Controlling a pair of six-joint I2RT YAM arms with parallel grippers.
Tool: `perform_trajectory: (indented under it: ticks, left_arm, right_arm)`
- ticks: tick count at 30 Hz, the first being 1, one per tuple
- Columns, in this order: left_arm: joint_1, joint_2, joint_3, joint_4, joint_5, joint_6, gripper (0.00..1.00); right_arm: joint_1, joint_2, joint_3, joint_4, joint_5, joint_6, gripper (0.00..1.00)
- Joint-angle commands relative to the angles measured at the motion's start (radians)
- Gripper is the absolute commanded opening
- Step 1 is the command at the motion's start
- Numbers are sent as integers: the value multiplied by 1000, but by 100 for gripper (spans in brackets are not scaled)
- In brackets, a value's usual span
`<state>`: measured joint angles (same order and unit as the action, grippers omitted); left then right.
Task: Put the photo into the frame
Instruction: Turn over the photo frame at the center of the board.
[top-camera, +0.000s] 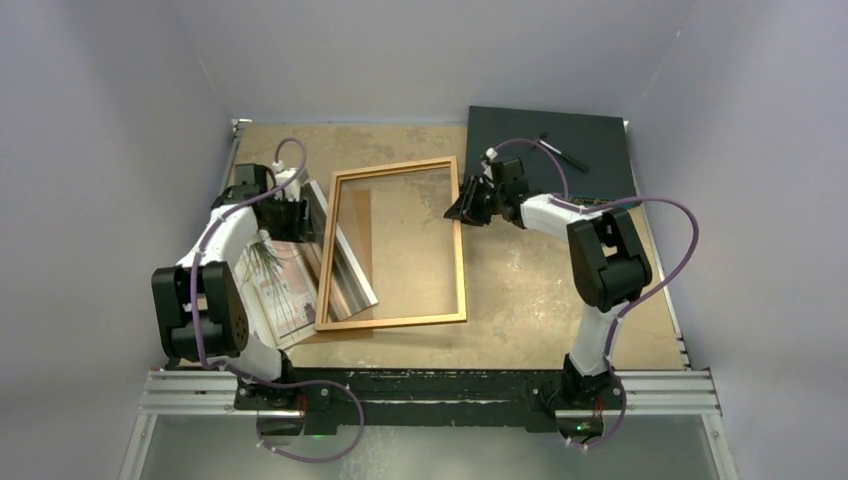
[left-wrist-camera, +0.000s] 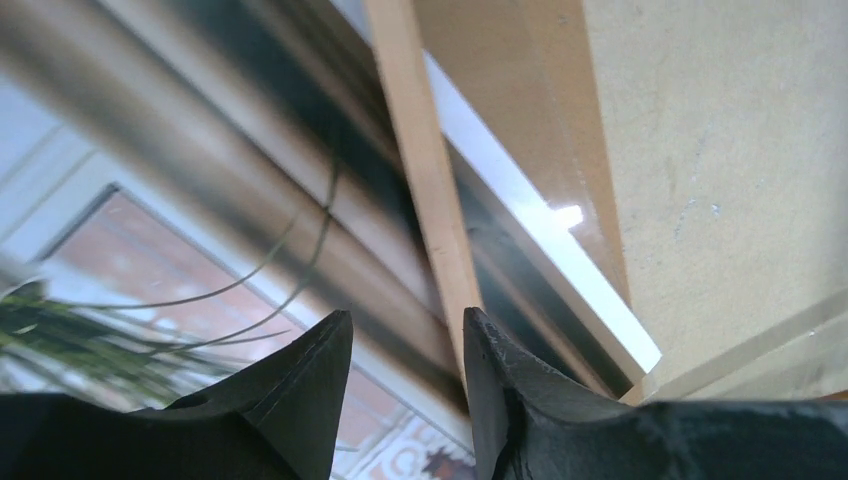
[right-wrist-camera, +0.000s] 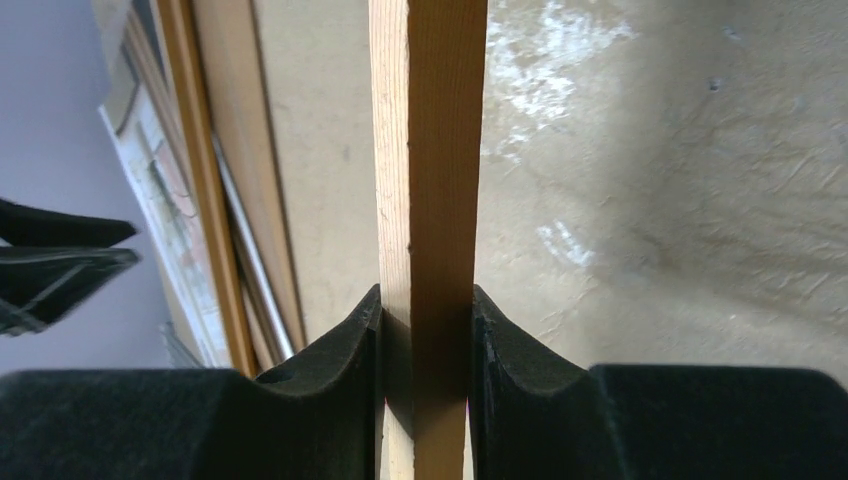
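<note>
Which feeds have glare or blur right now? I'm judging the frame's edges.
Left wrist: bright glare spot beside the frame rail; the photo at left is blurred. Right wrist: rail clamped in the right gripper is sharp, far left soft. Top external: evenly lit, in focus.

Left arm (top-camera: 222, 238) reaches forward, left jaws parted, nothing between them. Right arm (top-camera: 556, 214) bends inward, right jaws clamped on the frame (right-wrist-camera: 428, 150) rail between them.

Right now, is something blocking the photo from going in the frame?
Yes. The frame has its left rail lying across the photo, so the photo is only partly in the opening. A brown board lies in the opening too.
</note>
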<state>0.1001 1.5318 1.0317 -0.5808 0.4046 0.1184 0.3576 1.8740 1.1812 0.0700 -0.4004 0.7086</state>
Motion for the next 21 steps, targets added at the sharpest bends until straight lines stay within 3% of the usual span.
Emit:
perform_trajectory:
  ticks: [1,8,13,21]
  left_arm:
    - [108,-13,94,-138,29,111,43]
    - [249,15,177,-249,25,246,41]
    - [280,-10,180,-265,-4,281,41]
    - [311,-19,209,-304,-40,333,42]
  right_arm:
    - [4,37,31,27,95,-82,2]
    - [8,77,49,13,139,-82,24]
    - [26,97,70,-19,187,-90,48]
    - [57,87,114,-116,322,-108,69]
